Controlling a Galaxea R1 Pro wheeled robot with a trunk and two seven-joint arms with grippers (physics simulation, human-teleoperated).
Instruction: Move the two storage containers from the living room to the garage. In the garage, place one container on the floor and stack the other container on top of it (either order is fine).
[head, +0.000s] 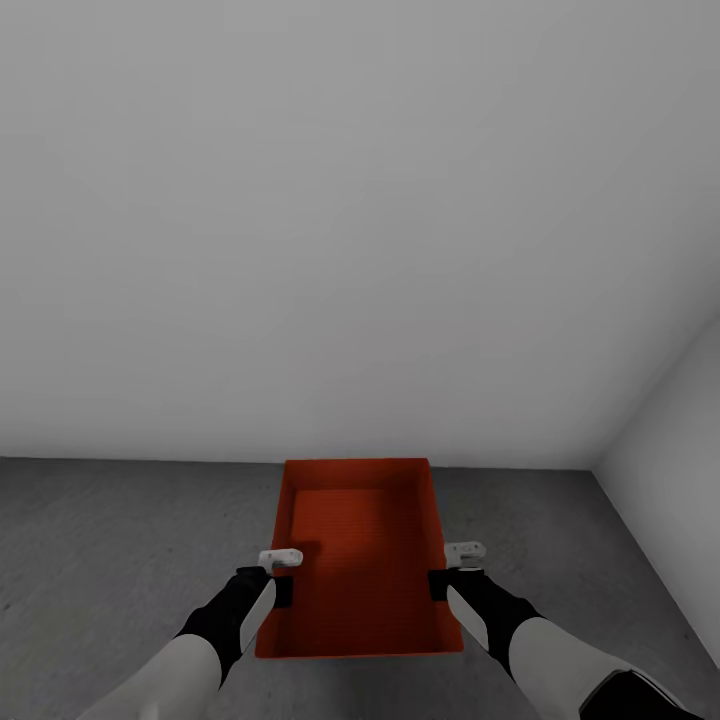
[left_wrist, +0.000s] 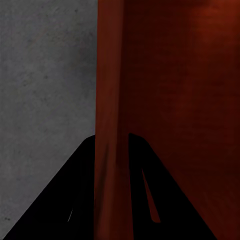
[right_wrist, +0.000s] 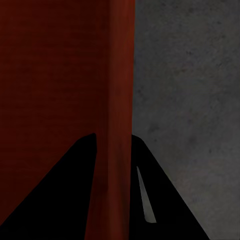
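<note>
left tool (head: 281, 574) & right tool (head: 452, 568) clamping container (head: 360, 560) side walls

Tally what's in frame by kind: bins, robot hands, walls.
Orange-red bins: 1, the bin, each side wall pinched by a hand
Hands: 2, left hand, right hand
Walls: 2, back wall, side wall
Total: 5

Two arms, matching pair. Forearm shells: smooth light grey-white. Wrist sections: matte black, tapered. Left gripper (head: 281, 573) and right gripper (head: 452, 568): small white bracket on top, black fingers (left_wrist: 70, 200), flat and wedge-shaped in wrist views.
</note>
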